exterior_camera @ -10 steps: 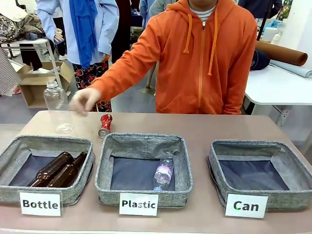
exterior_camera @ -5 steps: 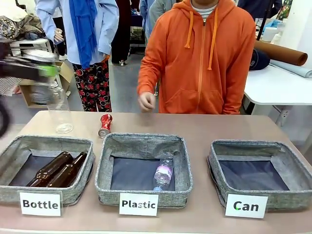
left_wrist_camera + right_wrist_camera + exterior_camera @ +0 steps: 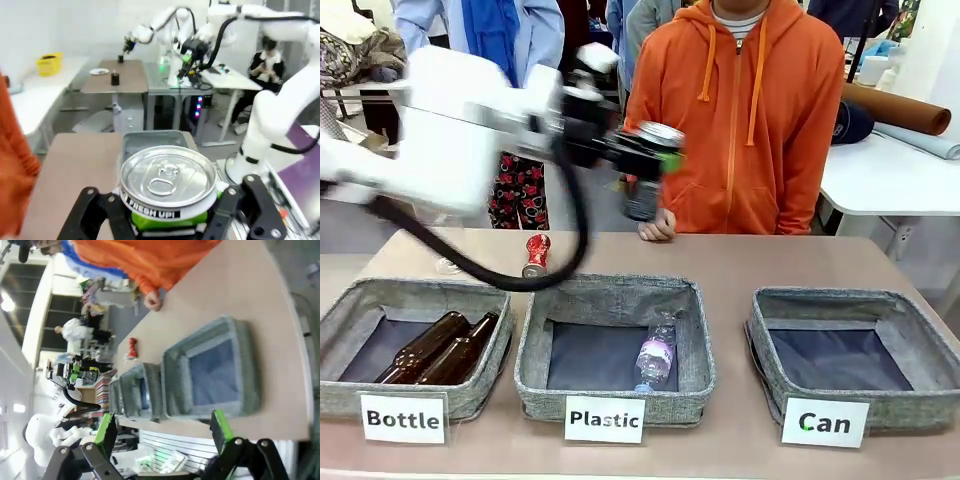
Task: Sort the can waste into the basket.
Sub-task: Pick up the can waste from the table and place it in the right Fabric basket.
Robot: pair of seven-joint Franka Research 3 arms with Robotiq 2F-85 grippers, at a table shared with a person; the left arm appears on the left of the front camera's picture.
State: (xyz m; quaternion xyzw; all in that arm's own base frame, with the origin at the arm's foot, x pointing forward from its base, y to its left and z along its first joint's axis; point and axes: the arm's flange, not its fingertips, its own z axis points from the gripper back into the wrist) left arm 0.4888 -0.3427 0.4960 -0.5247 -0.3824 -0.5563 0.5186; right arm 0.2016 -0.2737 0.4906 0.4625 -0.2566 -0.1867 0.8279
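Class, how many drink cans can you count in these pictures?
2. One silver-topped can is clamped in the left gripper; one red can lies on the table, by the Bottle basket's far corner. Basket walls could hide more.

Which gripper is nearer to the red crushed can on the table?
Left. The left gripper, shut on a black can, hangs above the table, to the right of the red crushed can. The right gripper, open, is out past the Can basket.

Black can (image 3: 168,175) aloft (red can (image 3: 536,256) crushed)
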